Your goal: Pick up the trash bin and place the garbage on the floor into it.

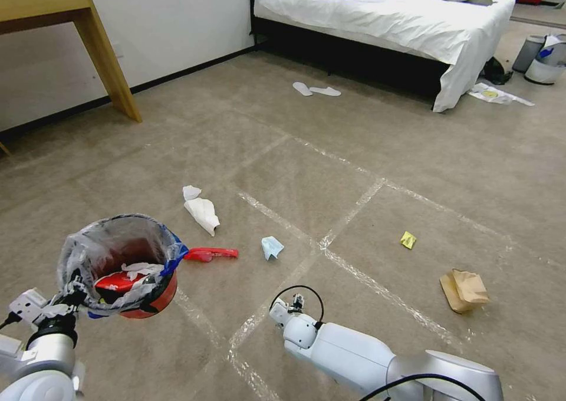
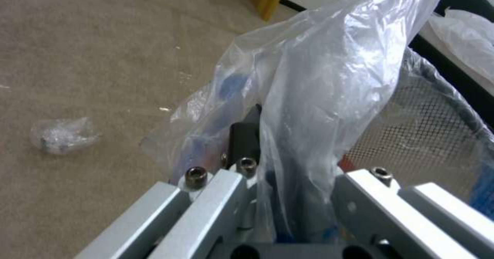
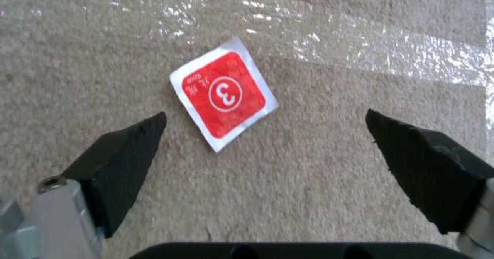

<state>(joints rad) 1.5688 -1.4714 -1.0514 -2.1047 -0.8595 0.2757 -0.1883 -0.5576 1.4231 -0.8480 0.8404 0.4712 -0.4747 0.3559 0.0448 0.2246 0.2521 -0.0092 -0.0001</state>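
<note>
At lower left of the head view, the left gripper (image 1: 69, 292) clenched the rim of the red trash bin (image 1: 127, 265), its crinkled clear liner holding scraps. At lower centre, the right gripper (image 3: 265, 116) hung spread wide above a small red card (image 3: 224, 93) on the taped carpet floor (image 1: 365, 153).

Bare carpet (image 3: 288, 181) all round red card (image 3: 224, 97) between spread tool (image 3: 265, 120) tips

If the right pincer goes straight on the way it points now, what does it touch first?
Most likely the small red card lying flat on the floor. The right pincer is open, pointing down with the card just off centre between its fingers; height above it is unclear.
</note>
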